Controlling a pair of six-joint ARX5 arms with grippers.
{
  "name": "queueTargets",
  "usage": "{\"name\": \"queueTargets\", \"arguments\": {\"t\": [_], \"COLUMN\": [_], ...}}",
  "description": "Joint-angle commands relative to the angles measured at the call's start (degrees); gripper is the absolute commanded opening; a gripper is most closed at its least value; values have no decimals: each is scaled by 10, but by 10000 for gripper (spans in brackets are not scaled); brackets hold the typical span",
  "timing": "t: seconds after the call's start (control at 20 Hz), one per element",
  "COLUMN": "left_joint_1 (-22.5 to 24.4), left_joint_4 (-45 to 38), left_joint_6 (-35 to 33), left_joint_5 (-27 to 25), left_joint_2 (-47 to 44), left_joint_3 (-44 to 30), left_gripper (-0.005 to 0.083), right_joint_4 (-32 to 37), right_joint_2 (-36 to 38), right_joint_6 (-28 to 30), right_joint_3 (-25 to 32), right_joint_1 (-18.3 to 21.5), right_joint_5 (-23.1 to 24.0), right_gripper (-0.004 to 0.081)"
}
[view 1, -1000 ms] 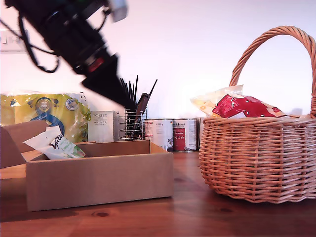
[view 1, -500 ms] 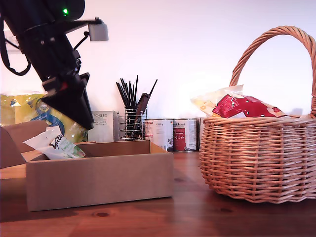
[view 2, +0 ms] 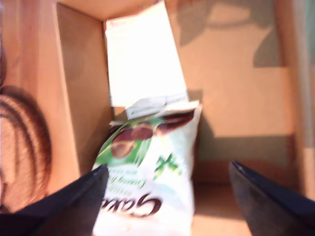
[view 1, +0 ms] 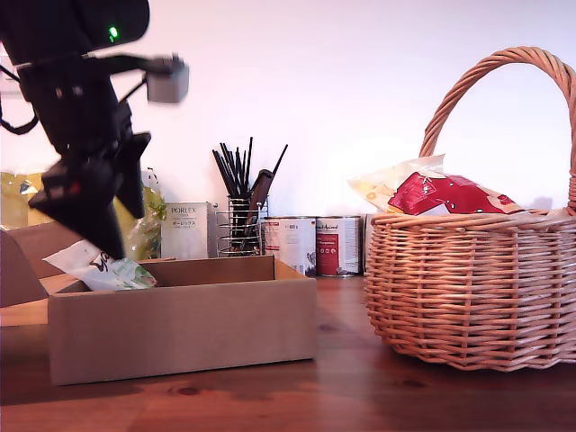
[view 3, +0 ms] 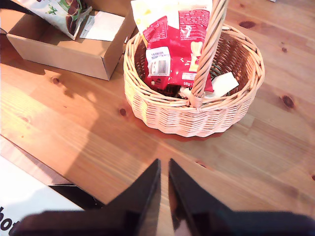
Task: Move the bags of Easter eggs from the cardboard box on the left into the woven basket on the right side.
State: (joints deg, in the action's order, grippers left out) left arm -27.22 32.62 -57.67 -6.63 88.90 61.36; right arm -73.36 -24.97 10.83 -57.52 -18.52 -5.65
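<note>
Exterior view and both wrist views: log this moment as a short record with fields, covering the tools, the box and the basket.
first tool: my first gripper open, jaws spread either side of the white-green bag, over the cardboard box
second tool: my second gripper nearly closed, nothing between its jaws, above the wooden table
box contents: white-green bag leaning at the exterior view's left end; a white card on the floor
basket contents: woven basket holds a red bag and a cream-yellow bag
task status: at least one bag not yet moved

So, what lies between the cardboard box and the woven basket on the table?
In the exterior view, only bare wooden table separates the cardboard box from the woven basket; tins stand farther back.
</note>
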Motion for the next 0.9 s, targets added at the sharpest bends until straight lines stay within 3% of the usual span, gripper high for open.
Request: {"name": "queueTargets", "arguments": {"t": [0.0,0.2,0.85], "left_joint_1": [3,2,12], "left_joint_4": [-7,-59,-113], "left_joint_6": [-40,-44,-92], "left_joint_5": [-3,-10,-13], "left_joint_2": [36,64,141], "left_joint_3": [-2,-2,-2], "left_gripper": [766,765,765], "right_joint_4": [3,2,8], "right_joint_2": [2,2,2], "right_joint_6": [9,10,12], "right_joint_3": [9,9,9], "right_joint_1": [-8,-11,-11], "right_joint_5": [-3,-2,-2], "right_gripper": [-3,-3,-3]}}
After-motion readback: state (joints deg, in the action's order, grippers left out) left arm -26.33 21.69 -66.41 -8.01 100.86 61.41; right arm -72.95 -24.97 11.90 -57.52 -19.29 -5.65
